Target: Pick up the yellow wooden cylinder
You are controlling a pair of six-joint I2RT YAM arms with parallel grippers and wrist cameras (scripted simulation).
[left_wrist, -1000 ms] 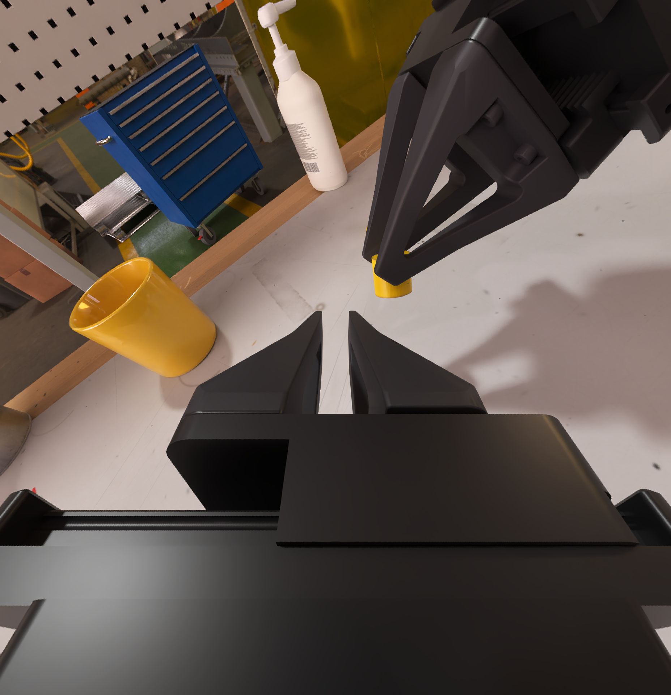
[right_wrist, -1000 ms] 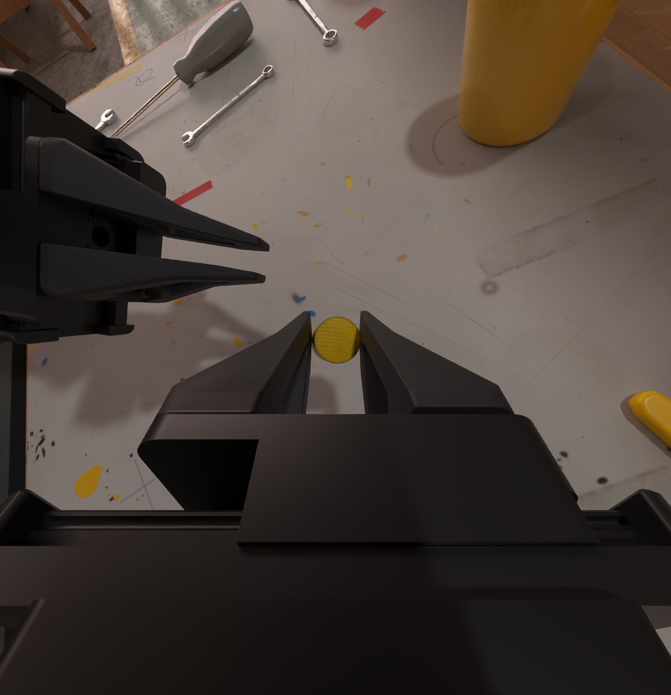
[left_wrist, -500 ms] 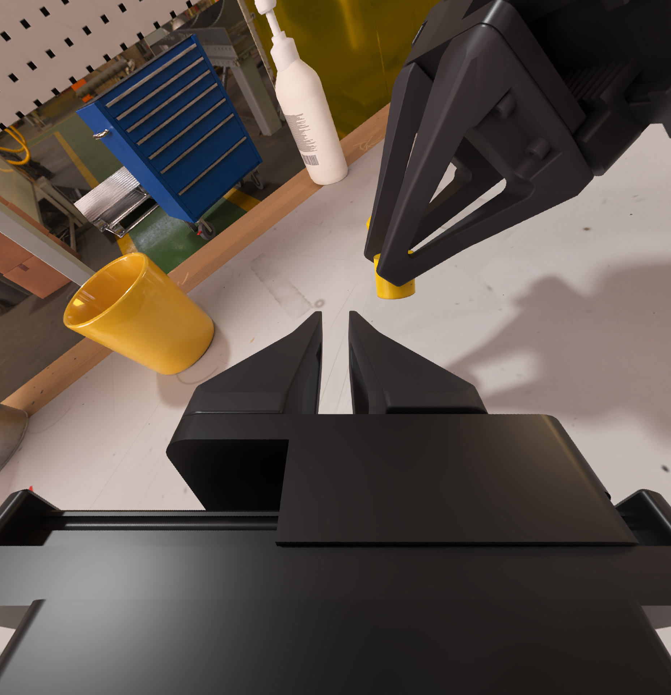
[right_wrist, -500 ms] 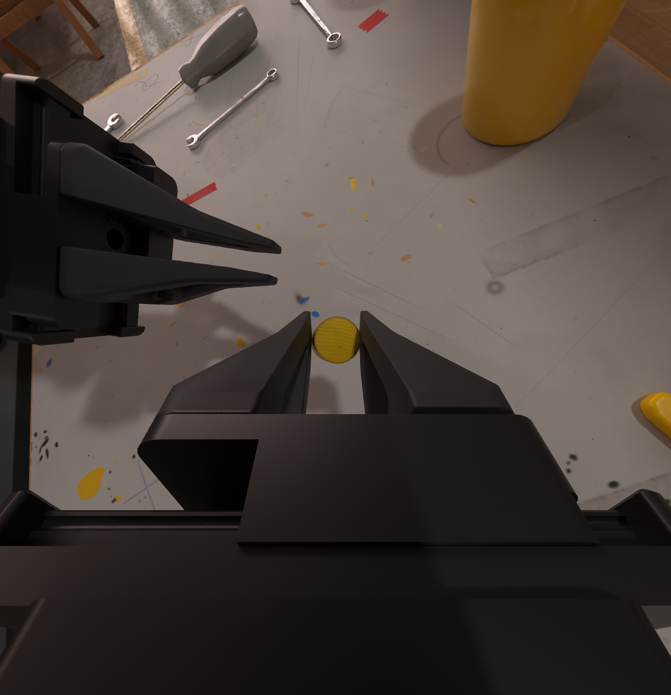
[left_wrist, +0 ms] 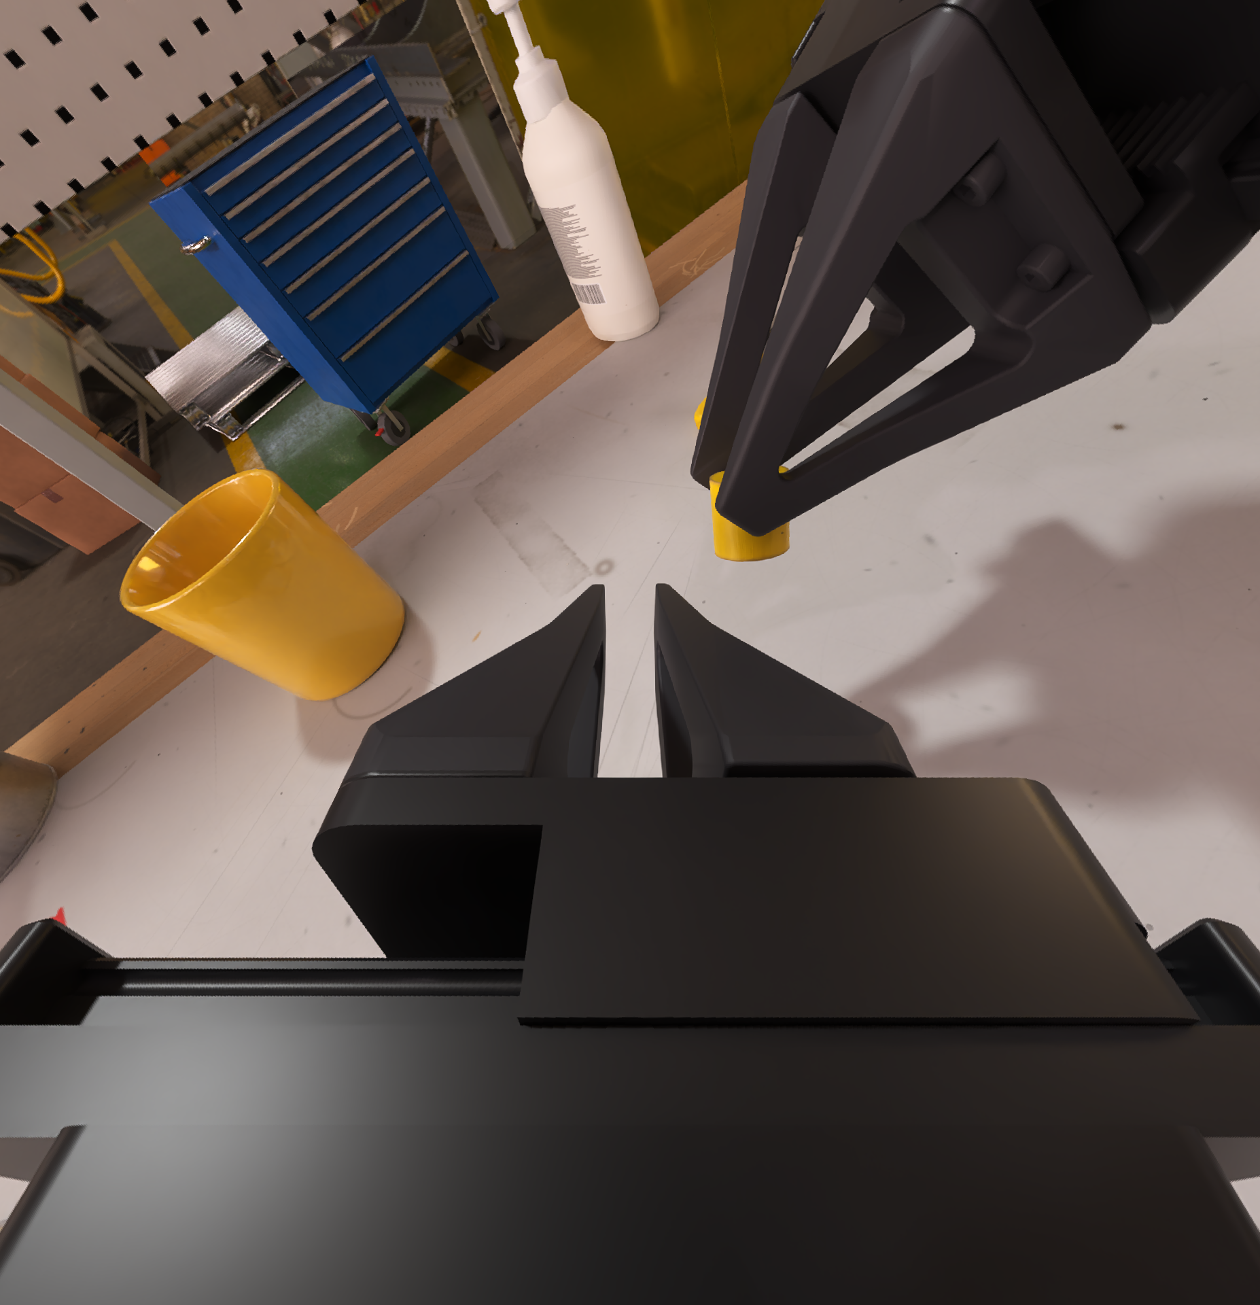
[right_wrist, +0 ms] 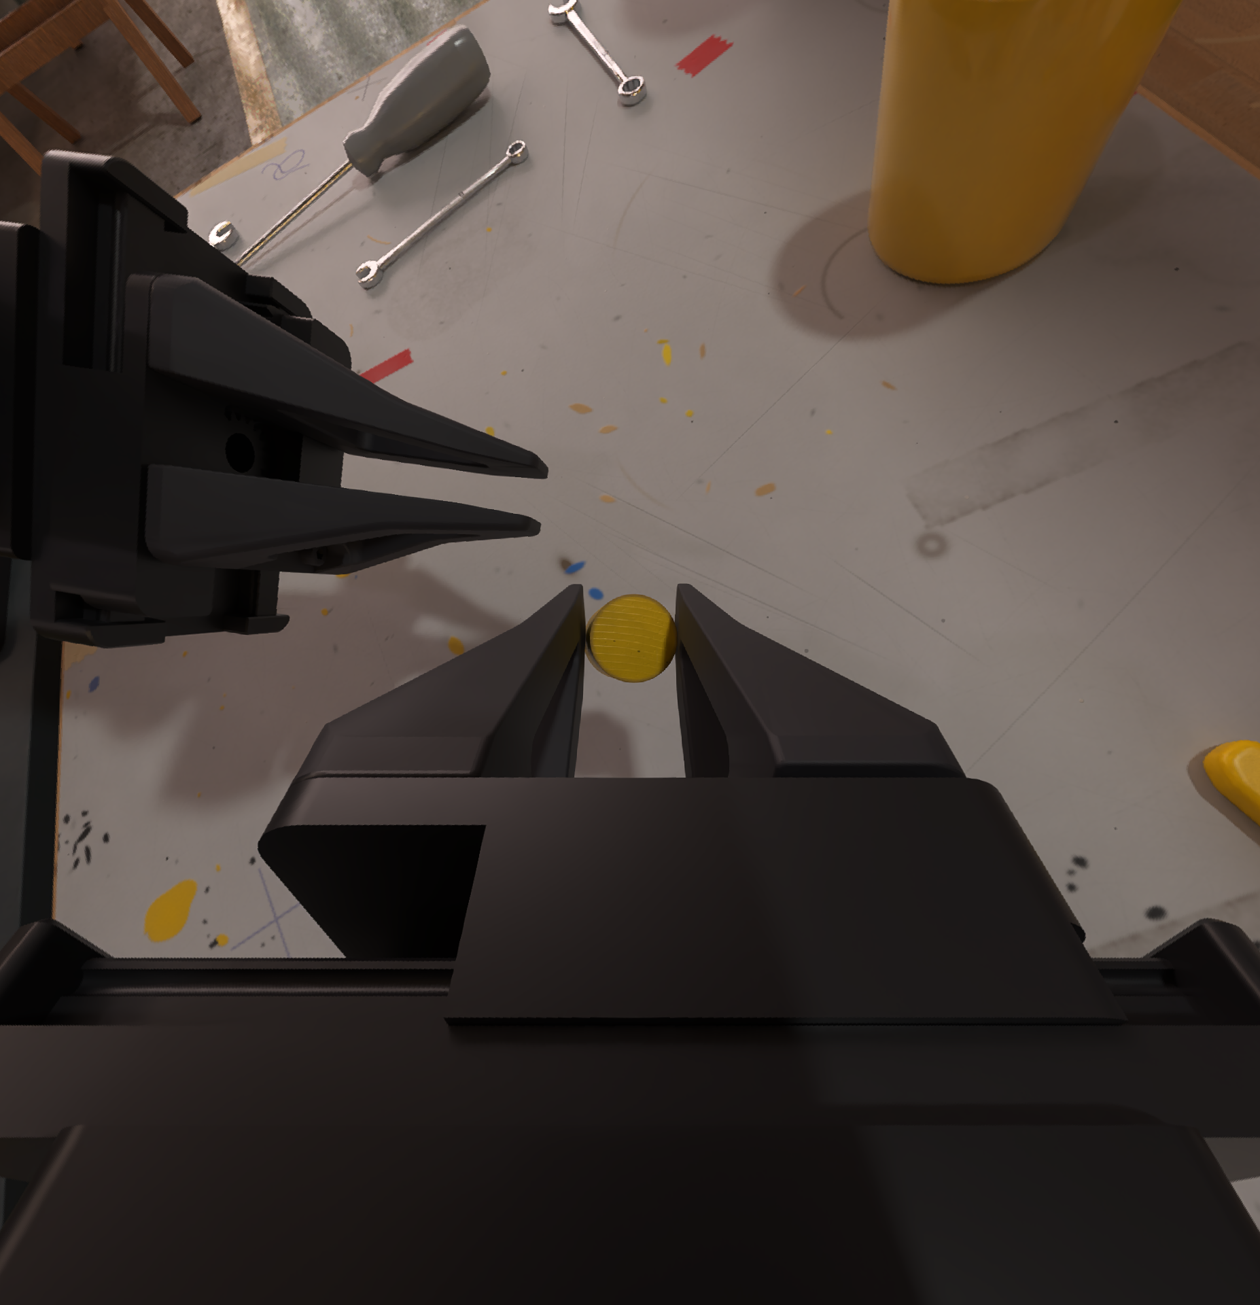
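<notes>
The yellow wooden cylinder [right_wrist: 631,639] stands upright between my right gripper's [right_wrist: 631,592] two fingers, seen end-on, and they are shut on its sides. A soft shadow lies on the table below it. In the left wrist view the right gripper [left_wrist: 744,505] comes down from the upper right, and only the cylinder's [left_wrist: 747,540] lower end shows under its fingertips. My left gripper [left_wrist: 628,587] is slightly open and empty, low over the table a short way in front of the cylinder. It also shows at the left of the right wrist view [right_wrist: 542,498], pointing at the cylinder.
A yellow cup [left_wrist: 260,586] stands near the table's wooden edge [left_wrist: 472,424] and also shows in the right wrist view [right_wrist: 1001,141]. A white pump bottle [left_wrist: 585,226] stands at that edge. A wrench [right_wrist: 440,212], a second wrench [right_wrist: 599,53] and a screwdriver [right_wrist: 415,99] lie beyond. A yellow tool [right_wrist: 1248,791] lies at right.
The table things in the right wrist view have shifted slightly down and to the right, so my right gripper has moved a little with the cylinder. The left gripper has shifted slightly and stays slightly open.
</notes>
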